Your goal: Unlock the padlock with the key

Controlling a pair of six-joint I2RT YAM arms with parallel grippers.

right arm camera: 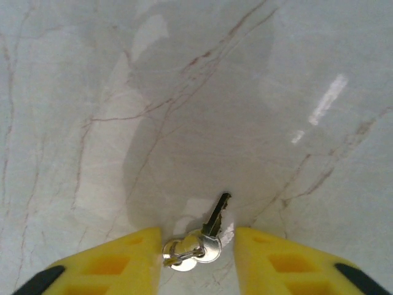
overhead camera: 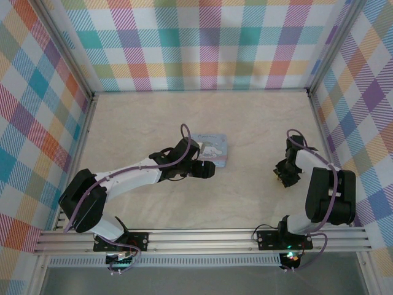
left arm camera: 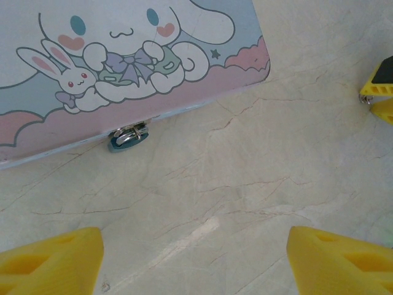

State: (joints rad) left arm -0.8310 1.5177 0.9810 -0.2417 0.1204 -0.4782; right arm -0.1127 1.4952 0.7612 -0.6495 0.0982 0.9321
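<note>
Between the right claw's (right arm camera: 198, 252) 2 close-set fingers, flat on the table (right arm camera: 184, 92): key (right arm camera: 212, 224); pinched or not, cannot tell. Clamp the round head, not the loose ring. Left claw (left arm camera: 193, 246) wide, near padlock (left arm camera: 128, 136) at tin's (left arm camera: 123, 61) front edge.

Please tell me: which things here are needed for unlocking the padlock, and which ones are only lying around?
Needed:
- padlock, on the tin's clasp
- key, on the table, inside the right pincer
- left pincer, open, near the tin

Not needed:
- tin, which only carries the padlock
- plaid walls
</note>
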